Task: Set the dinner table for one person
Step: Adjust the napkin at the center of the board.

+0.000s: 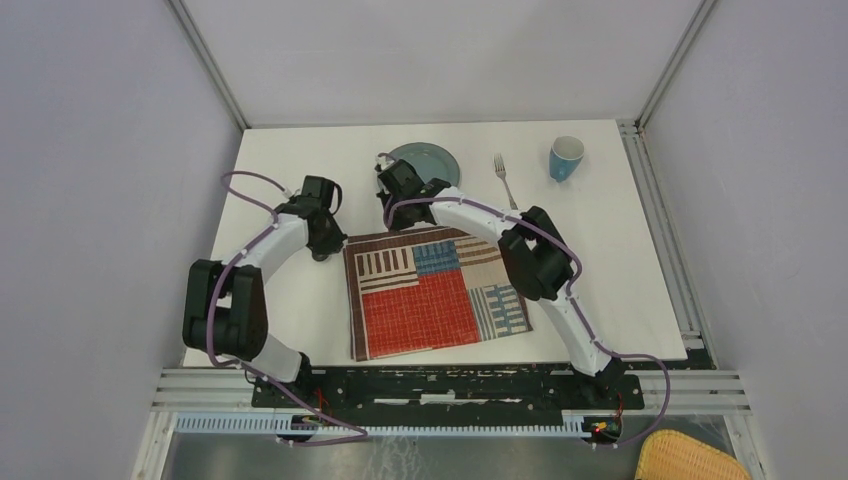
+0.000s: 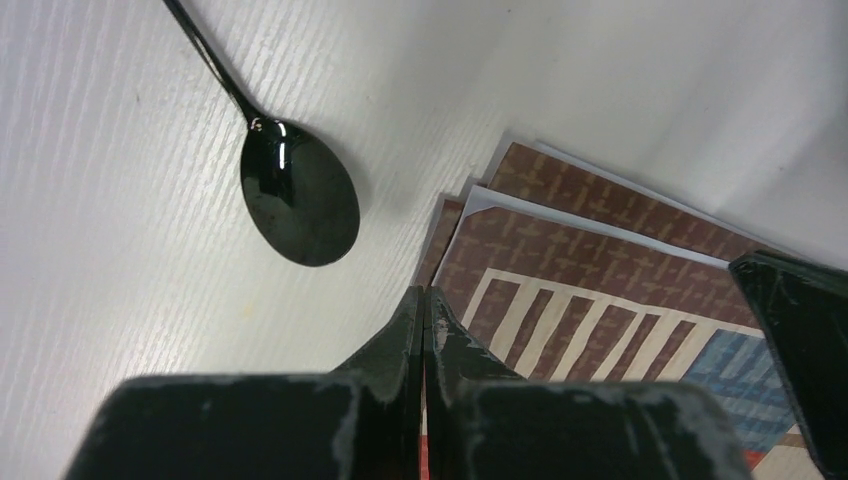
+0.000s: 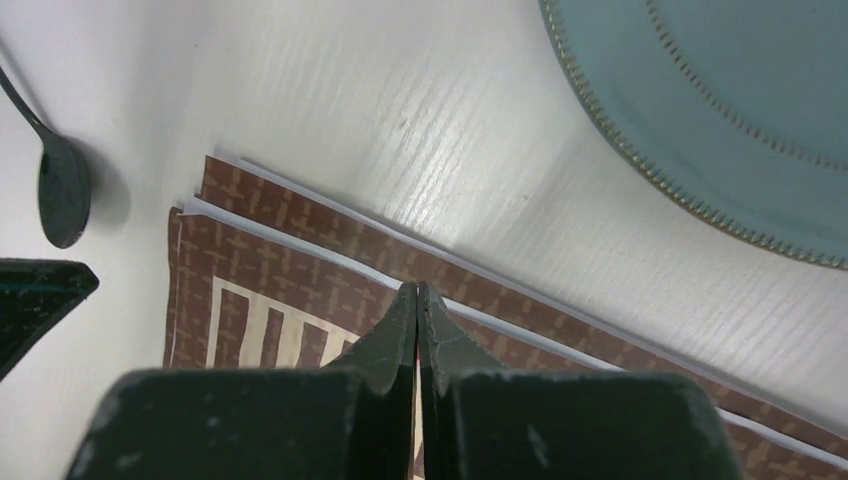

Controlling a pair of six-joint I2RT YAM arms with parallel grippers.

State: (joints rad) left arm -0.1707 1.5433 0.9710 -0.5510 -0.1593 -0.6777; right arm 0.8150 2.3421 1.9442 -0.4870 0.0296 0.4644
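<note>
The white dinner table (image 1: 610,270) bears a striped patchwork placemat (image 1: 435,292) at its middle, and two layers show along the placemat's far edge (image 3: 300,215). My left gripper (image 1: 325,248) is shut at the placemat's far left corner (image 2: 425,295). My right gripper (image 1: 393,215) is shut on the upper layer's far edge (image 3: 417,290). A dark spoon (image 2: 300,195) lies on the table just beyond that corner; it also shows in the right wrist view (image 3: 62,195). A teal plate (image 1: 425,160) lies behind the placemat.
A silver fork (image 1: 505,180) lies right of the plate, and a blue cup (image 1: 566,158) stands at the far right. Metal rails run along the table's right and near edges. Grey walls close in the left, right and back.
</note>
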